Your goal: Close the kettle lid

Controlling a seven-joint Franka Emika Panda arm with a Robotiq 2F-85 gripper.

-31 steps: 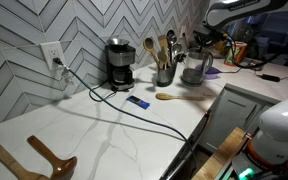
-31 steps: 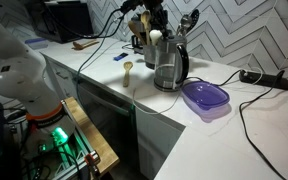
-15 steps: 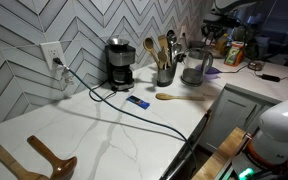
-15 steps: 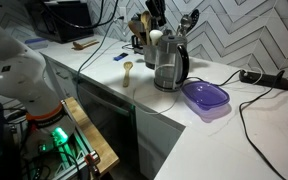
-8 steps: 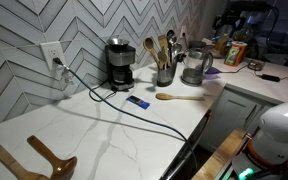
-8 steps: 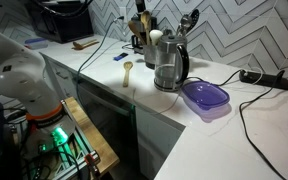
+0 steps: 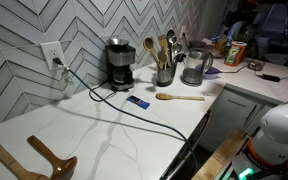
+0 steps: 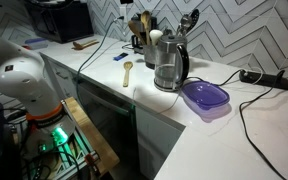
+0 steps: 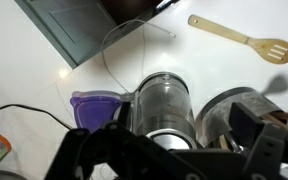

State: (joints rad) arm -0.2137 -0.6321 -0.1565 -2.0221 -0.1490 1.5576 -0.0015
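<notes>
The glass kettle [image 7: 194, 67] stands on the white counter next to the crock of spoons, and it also shows in the other exterior view [image 8: 167, 62]. Its silver lid [image 7: 193, 51] looks to lie flat on the rim. In the wrist view my gripper [image 9: 169, 150] hangs open well above the kettle [image 9: 164, 100], one dark finger [image 9: 84, 155] on each side of the picture and nothing between them. In an exterior view only a blurred part of my arm [image 7: 246, 14] shows high at the top right, clear of the kettle.
A black coffee maker [image 7: 118, 64], the crock of wooden spoons [image 7: 164, 70] and a loose wooden spoon [image 7: 179, 97] share the counter. A purple lidded container [image 8: 205, 98] lies beside the kettle, a power strip [image 8: 264, 77] behind it. Cables cross the counter.
My gripper has opened and risen away from the kettle's top. The arm has moved up towards the frame's edge in both exterior views. The kettle has stayed in place.
</notes>
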